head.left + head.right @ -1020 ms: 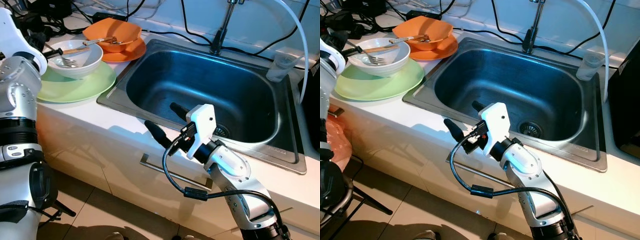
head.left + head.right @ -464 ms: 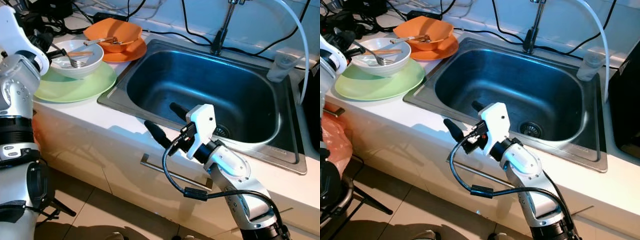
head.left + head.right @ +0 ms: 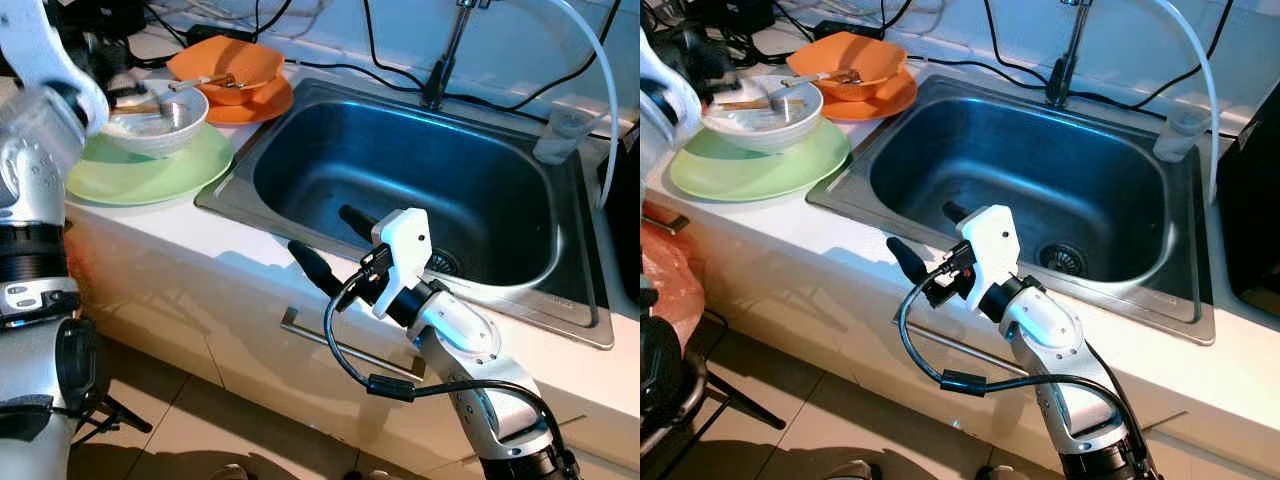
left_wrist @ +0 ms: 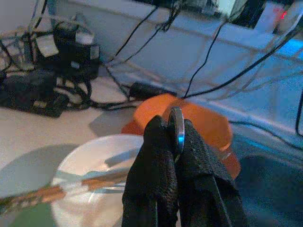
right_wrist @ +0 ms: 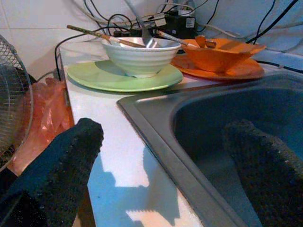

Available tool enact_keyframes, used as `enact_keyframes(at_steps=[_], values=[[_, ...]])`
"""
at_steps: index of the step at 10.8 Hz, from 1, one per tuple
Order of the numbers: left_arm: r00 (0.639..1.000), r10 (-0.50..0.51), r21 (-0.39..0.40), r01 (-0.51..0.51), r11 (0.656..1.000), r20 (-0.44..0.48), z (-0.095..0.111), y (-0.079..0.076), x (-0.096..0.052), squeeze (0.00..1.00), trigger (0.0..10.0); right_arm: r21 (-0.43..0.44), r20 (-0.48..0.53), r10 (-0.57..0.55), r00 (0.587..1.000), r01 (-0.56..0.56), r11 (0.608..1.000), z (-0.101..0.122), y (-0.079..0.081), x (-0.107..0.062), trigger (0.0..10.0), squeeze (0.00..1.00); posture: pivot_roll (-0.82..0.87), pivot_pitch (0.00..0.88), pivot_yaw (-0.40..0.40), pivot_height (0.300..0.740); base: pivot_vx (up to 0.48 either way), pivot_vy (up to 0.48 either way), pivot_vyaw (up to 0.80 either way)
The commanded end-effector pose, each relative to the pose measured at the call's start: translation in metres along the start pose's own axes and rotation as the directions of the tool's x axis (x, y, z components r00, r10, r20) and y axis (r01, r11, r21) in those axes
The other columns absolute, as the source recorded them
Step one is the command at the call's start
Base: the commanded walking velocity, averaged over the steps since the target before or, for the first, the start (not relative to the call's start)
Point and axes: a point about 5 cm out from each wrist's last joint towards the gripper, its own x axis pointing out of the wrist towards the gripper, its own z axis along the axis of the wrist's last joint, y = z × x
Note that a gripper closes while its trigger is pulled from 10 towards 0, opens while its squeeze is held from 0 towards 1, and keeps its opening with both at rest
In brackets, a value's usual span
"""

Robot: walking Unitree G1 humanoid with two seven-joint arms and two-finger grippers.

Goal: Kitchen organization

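Left gripper (image 4: 173,142), fingers pinched on the thin, stiff, slippery metal handle, probably a fork's (image 4: 176,127), over white bowl (image 3: 160,118) on green plate (image 3: 150,170); right gripper (image 3: 335,245) spread wide, empty, at sink (image 3: 300,215) front rim.

A white worktop (image 3: 170,225) carries a steel sink (image 3: 300,110) set into its middle. At ten o'clock from the sink a green plate (image 3: 150,175) lies flat; beyond it, at eleven o'clock, an orange plate (image 3: 262,108). Black cables (image 3: 320,68) trail along the back edge.
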Motion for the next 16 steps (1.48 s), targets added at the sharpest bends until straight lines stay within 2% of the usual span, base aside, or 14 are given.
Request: enact_keyframes(at_steps=[1, 2, 3, 5, 6, 7, 9, 11, 12, 13, 14, 15, 16], values=[[0.997, -0.016, -0.018, 0.018, 1.000, 0.069, 0.014, -0.006, -0.001, 0.00, 0.0, -0.001, 0.000, -0.003, 1.000, 0.003, 1.000, -0.001, -0.001, -0.001, 10.0, 0.00, 0.00, 0.091, -0.039, 0.740, 0.000, 0.000, 0.00], [0.988, -0.009, -0.070, 0.020, 0.997, 0.151, 0.020, -0.006, -0.001, 0.00, 0.0, -0.001, 0.000, -0.005, 1.000, 0.005, 1.000, -0.001, -0.001, -0.001, 10.0, 0.00, 0.00, 0.091, -0.038, 0.740, 0.000, 0.000, 0.00], [0.982, -0.009, -0.093, 0.027, 0.995, 0.188, 0.022, -0.008, -0.002, 0.00, 0.0, -0.001, 0.000, -0.007, 1.000, 0.007, 1.000, -0.001, -0.001, -0.001, 10.0, 0.00, 0.00, 0.092, -0.039, 0.740, 0.000, 0.000, 0.00], [0.961, -0.041, -0.141, 0.082, 0.987, 0.274, 0.019, -0.021, -0.006, 0.00, 0.0, -0.001, 0.000, -0.009, 1.000, 0.009, 1.000, 0.000, -0.001, -0.001, 10.0, 0.00, 0.00, 0.094, -0.040, 0.740, 0.000, 0.000, 0.00], [0.956, -0.073, -0.143, 0.118, 0.983, 0.285, 0.014, -0.029, -0.006, 0.00, 0.0, 0.000, 0.001, -0.012, 1.000, 0.012, 1.000, 0.000, -0.001, -0.002, 10.0, 0.00, 0.00, 0.095, -0.040, 0.740, 0.000, 0.000, 0.00], [0.956, -0.105, -0.187, 0.159, 0.969, 0.273, -0.004, -0.043, -0.008, 0.00, 0.0, -0.003, 0.005, -0.032, 0.999, 0.032, 0.999, 0.000, -0.003, -0.002, 10.0, 0.00, 0.00, 0.095, -0.039, 0.740, 0.000, 0.000, 0.00], [0.956, -0.110, -0.297, 0.192, 0.936, 0.273, -0.023, -0.057, -0.012, 0.00, 0.0, 0.000, 0.015, -0.082, 0.997, 0.082, 0.997, 0.001, -0.010, -0.002, 10.0, 0.00, -0.01, 0.097, -0.038, 0.740, 0.000, 0.000, 0.00], [0.960, -0.124, -0.349, 0.210, 0.913, 0.251, -0.044, -0.068, -0.016, 0.00, 0.0, -0.001, 0.018, -0.113, 0.993, 0.113, 0.994, 0.002, -0.014, -0.003, 10.0, 0.00, -0.01, 0.098, -0.037, 0.740, 0.000, 0.000, 0.00], [0.959, -0.123, -0.381, 0.216, 0.899, 0.255, -0.046, -0.070, -0.016, 0.00, 0.0, 0.000, 0.017, -0.117, 0.993, 0.117, 0.993, 0.002, -0.015, -0.003, 10.0, 0.00, -0.02, 0.099, -0.036, 0.740, 0.000, 0.000, 0.00], [0.963, -0.127, -0.439, 0.224, 0.870, 0.240, -0.055, -0.074, -0.018, 0.00, 0.0, 0.011, 0.021, -0.134, 0.991, 0.134, 0.991, 0.002, -0.016, -0.003, 10.0, 0.00, -0.02, 0.097, -0.035, 0.740, 0.000, 0.000, 0.00], [0.969, -0.114, -0.504, 0.213, 0.837, 0.220, -0.066, -0.077, -0.020, 0.00, 0.0, 0.051, 0.034, -0.167, 0.985, 0.165, 0.985, 0.004, -0.021, -0.002, 10.0, 0.34, -0.01, 0.096, -0.035, 0.740, 0.000, 0.000, 0.00], [0.970, -0.109, -0.529, 0.212, 0.822, 0.218, -0.069, -0.078, -0.022, 0.00, 0.0, 0.080, 0.041, -0.185, 0.982, 0.181, 0.980, 0.005, -0.024, -0.002, 10.0, 1.00, -0.01, 0.096, -0.036, 0.740, 0.000, 0.000, 0.00], [0.971, -0.136, -0.525, 0.222, 0.821, 0.199, -0.077, -0.088, -0.026, 0.00, 0.0, 0.137, 0.051, -0.223, 0.973, 0.214, 0.967, 0.005, -0.031, -0.003, 10.0, 1.00, -0.01, 0.089, -0.040, 0.740, 0.000, 0.000, 0.00]])
